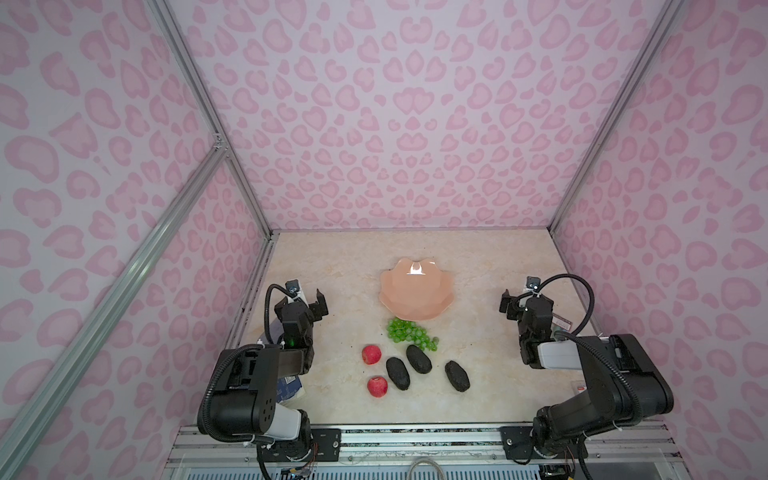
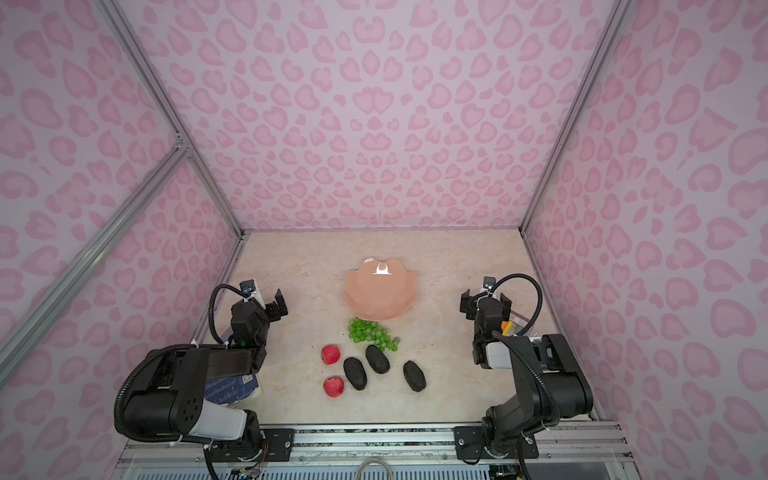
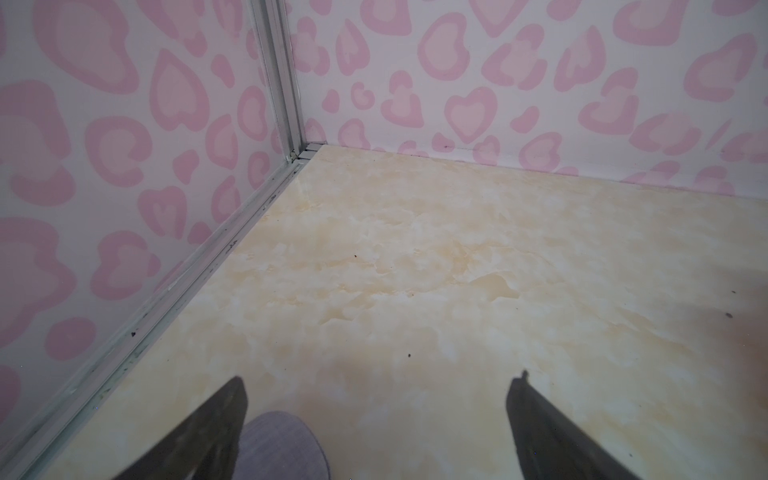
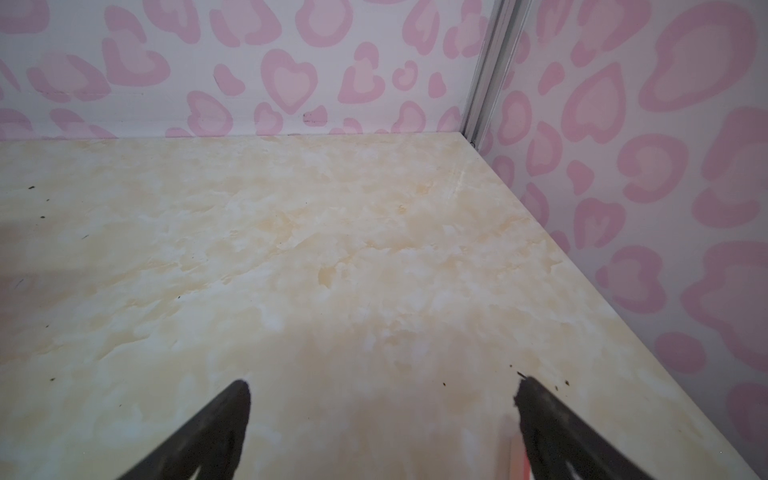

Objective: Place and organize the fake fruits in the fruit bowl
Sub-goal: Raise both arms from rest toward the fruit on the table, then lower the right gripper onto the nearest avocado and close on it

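While hovering above the table (image 1: 478, 257) at far left, left claw (image 1: 311, 299): spread wide, pinched nothing.
Right claw (image 1: 521, 301): spread wide too, empty.
Bowl (image 1: 415, 299): sat mid-table, empty.
Grapes (image 1: 409, 332): lay just beside bowl's near rim.
Apples (image 1: 371, 354) (image 1: 377, 386), avocados (image 1: 397, 374) (image 1: 418, 359) (image 1: 457, 376): lay on table, in front of grapes.

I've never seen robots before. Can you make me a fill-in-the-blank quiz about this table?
The pink fruit bowl is ____.
The fruit nearest the bowl is the bunch of ____.
The dark avocados number ____.
The left gripper and right gripper both stand ____.
Missing words: empty, grapes, three, open.
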{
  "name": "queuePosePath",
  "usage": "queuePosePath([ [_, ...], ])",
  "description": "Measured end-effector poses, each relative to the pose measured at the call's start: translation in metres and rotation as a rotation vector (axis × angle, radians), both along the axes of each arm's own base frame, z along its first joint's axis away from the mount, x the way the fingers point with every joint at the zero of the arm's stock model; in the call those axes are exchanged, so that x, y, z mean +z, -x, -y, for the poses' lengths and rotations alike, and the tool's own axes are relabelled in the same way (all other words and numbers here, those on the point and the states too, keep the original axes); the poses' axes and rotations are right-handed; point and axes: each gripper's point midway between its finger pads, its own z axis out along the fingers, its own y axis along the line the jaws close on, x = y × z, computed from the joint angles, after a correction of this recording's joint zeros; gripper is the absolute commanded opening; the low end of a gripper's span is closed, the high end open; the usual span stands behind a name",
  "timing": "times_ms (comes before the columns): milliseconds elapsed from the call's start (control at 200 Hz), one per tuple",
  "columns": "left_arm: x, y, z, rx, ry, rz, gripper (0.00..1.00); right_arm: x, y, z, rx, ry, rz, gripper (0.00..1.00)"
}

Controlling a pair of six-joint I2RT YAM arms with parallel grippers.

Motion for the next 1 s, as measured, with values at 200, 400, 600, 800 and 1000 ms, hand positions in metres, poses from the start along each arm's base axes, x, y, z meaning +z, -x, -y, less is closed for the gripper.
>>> queuePosePath([
  [200, 0.0, 0.0, 0.0, 0.001, 0.0, 0.0, 0.98, 0.0, 0.0, 0.0, 0.0, 0.0, 0.0, 1.0],
  [400, 0.0, 0.0, 0.0, 0.001, 0.0, 0.0, 0.98, 0.0, 0.0, 0.003, -0.007, 0.0, 0.0, 1.0],
  [600, 0.005, 0.001, 0.0, 0.005, 0.002, -0.008, 0.98, 0.017, -0.003, 0.006, -0.046, 0.006, -0.002, 1.0],
  [800, 0.098, -0.001, -0.004, 0.059, 0.074, 0.139, 1.0, 0.136, -0.03, -0.004, -0.114, -0.123, 0.126, 1.0],
  [1000, 0.152, 0.036, 0.012, -0.007, 0.236, 0.183, 1.0, 0.122, 0.005, -0.051, 0.089, -0.309, 0.012, 0.97],
])
